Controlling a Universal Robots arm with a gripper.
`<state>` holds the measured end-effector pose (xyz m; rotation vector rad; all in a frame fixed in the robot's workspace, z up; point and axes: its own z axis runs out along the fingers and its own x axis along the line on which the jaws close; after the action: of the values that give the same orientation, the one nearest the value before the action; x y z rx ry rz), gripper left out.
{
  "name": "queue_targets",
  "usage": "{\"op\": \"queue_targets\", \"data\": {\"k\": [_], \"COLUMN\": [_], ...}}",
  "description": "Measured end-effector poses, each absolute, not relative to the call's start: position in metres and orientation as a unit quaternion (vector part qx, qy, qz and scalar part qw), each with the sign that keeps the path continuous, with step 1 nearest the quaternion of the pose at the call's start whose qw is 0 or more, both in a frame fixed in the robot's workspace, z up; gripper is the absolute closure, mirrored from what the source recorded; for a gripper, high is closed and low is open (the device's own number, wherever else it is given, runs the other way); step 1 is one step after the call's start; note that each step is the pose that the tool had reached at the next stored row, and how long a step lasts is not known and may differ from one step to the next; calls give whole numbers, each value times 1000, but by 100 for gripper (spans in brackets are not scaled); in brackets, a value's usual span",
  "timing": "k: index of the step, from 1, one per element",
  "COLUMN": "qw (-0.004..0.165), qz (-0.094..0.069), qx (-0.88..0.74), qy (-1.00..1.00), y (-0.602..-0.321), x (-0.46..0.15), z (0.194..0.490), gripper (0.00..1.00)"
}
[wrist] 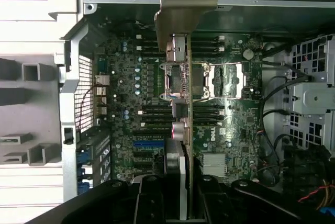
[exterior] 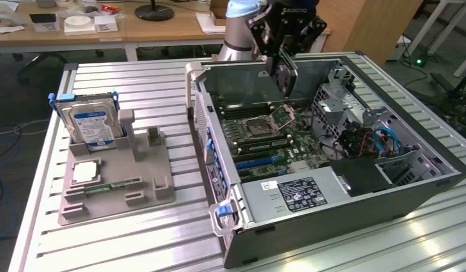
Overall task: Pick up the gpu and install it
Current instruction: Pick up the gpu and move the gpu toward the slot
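While the gpu [exterior: 284,78] is pinched edge-on in the pincer [exterior: 282,58] above the open computer case [exterior: 331,226], it is held clear of the motherboard [wrist: 125,103]. A tilted card or missed slot is judged liable to cause jamming or bent contacts.

On the table [exterior: 127,85], at the exterior view's left: holder tray [exterior: 142,170], with hard drive [exterior: 93,127] upright in its far end and memory stick [exterior: 112,185] flat nearer; at the right, just beside it, open computer case [exterior: 199,96]. Inside the case: motherboard [exterior: 293,141] on the floor, power supply [exterior: 293,195] at the near end; above the motherboard, gpu [exterior: 286,82] edge-down in the gripper [exterior: 281,56].
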<state>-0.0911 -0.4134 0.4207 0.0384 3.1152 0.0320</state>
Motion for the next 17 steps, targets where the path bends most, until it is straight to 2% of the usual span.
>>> {"op": "queue_targets", "data": {"k": [17], "qw": [13], "qz": [11], "qx": [11], "qy": [1000], "y": [-413], "x": [-45], "z": [420], "gripper": [72]}}
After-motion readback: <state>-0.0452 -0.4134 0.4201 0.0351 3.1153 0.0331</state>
